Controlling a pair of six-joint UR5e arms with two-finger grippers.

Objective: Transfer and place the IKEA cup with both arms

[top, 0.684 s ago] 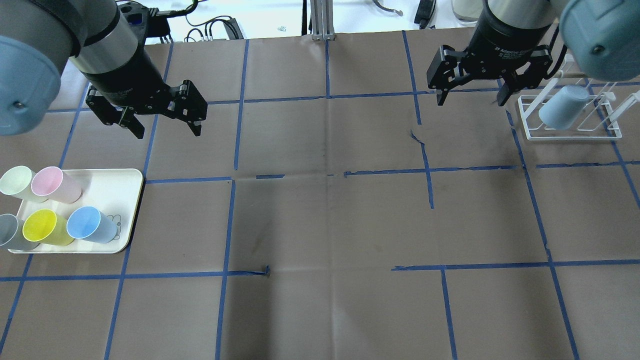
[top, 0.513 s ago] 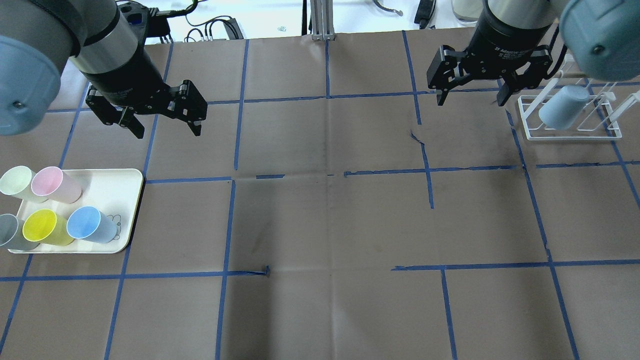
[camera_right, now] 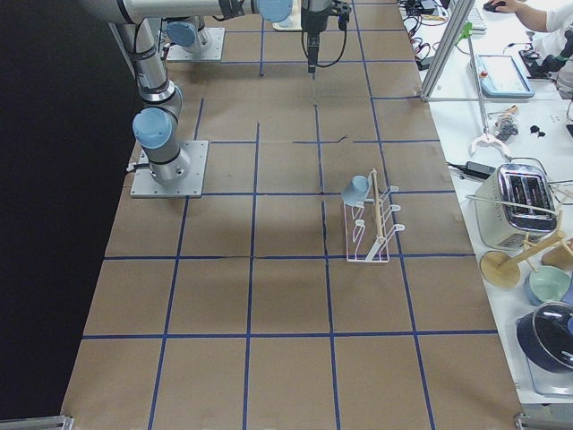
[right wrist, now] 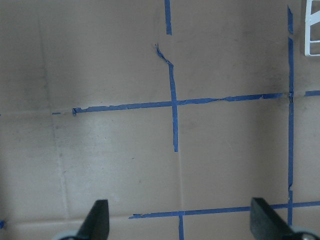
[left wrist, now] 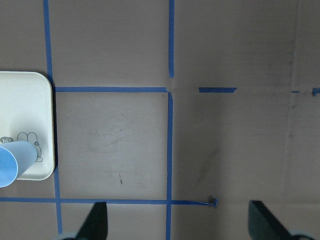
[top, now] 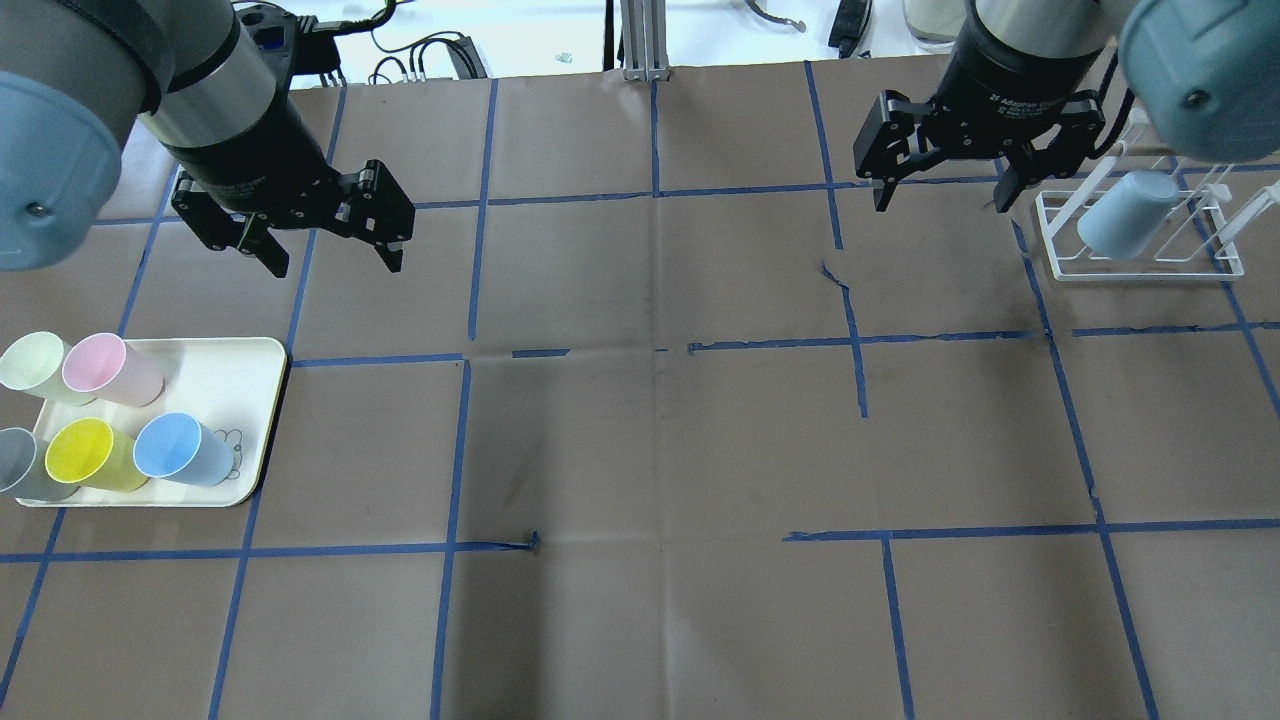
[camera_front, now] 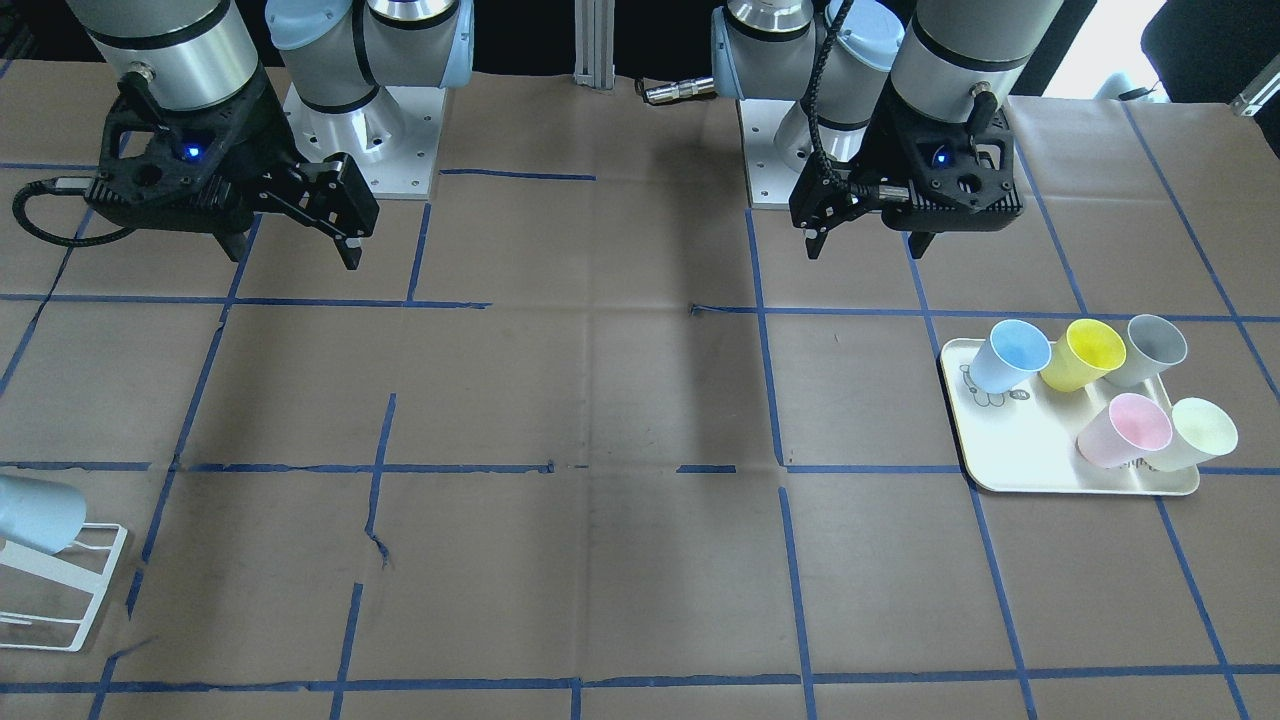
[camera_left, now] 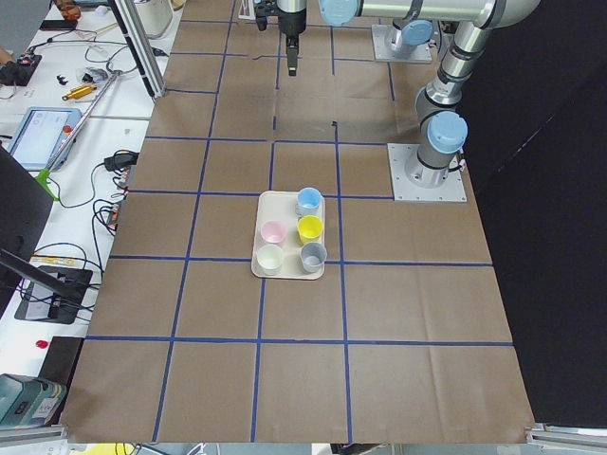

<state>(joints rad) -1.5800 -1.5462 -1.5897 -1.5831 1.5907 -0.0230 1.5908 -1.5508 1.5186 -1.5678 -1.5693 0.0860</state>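
Observation:
A pale-blue cup [top: 180, 450] stands upright on the white tray [top: 255, 380] at the left, beside a yellow cup [top: 90, 452]; it also shows in the front view [camera_front: 1008, 355] and at the edge of the left wrist view [left wrist: 10, 162]. A second, alike pale-blue cup [top: 1128, 215] hangs tilted on the white wire rack [top: 1140, 265] at the far right. My left gripper [top: 335, 262] is open and empty, above the table beyond the tray. My right gripper [top: 942, 200] is open and empty, just left of the rack.
The tray also holds a pink cup [top: 112, 370], a pale green cup [top: 35, 365] and a grey cup [top: 25, 475]. Brown paper with blue tape lines covers the table [top: 660, 450]. Cables and gear lie past the far edge.

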